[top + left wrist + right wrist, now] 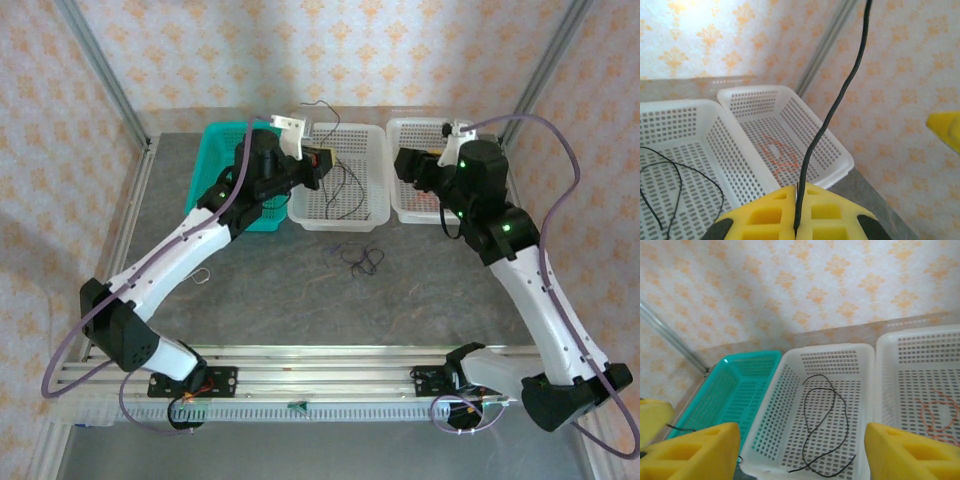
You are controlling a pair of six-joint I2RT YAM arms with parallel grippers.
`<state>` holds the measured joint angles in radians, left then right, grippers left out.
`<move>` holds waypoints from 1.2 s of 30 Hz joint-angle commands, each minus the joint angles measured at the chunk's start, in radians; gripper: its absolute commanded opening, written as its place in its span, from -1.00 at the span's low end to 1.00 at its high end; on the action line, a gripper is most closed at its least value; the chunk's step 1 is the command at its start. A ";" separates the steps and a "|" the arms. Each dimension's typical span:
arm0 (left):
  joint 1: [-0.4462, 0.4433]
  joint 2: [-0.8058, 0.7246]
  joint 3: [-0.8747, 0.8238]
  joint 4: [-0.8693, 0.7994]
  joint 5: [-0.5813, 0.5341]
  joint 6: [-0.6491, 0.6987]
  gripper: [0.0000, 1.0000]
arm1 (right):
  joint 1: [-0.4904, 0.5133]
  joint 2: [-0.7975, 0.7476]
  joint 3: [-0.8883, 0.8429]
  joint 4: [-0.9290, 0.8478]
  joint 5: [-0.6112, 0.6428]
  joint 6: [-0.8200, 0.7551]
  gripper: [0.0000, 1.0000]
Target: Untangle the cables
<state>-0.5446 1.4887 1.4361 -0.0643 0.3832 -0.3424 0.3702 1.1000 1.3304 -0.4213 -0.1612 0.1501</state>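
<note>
Black cable loops in the middle basket in the top view, just right of your left claw. Your right claw hangs over the right basket. The small tangle lies on the table nearer than both claws, between them and about equally close to each.

From the left wrist, the left claw is pinched shut on a black strand running straight up.

From the right wrist, your right claw stands wide with nothing in it. It looks like the free one, so you would draw it back toward you for the tangle.
</note>
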 commanded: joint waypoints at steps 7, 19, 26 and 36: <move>0.046 0.333 0.368 -0.343 -0.076 0.026 -1.00 | -0.004 -0.057 -0.219 0.117 0.071 0.023 0.43; 0.059 0.803 0.940 -0.722 -0.241 0.080 -1.00 | -0.004 -0.035 -0.301 0.095 0.066 0.126 0.60; 0.097 0.914 0.974 -0.761 -0.232 0.042 -1.00 | -0.004 -0.131 -0.434 0.177 0.055 0.149 0.84; 0.107 0.918 0.948 -0.715 -0.166 0.005 0.02 | -0.003 -0.164 -0.500 0.115 0.084 0.279 0.70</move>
<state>-0.4358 2.4134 2.3779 -0.7746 0.1871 -0.3206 0.3695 0.9470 0.8410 -0.2901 -0.1184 0.3618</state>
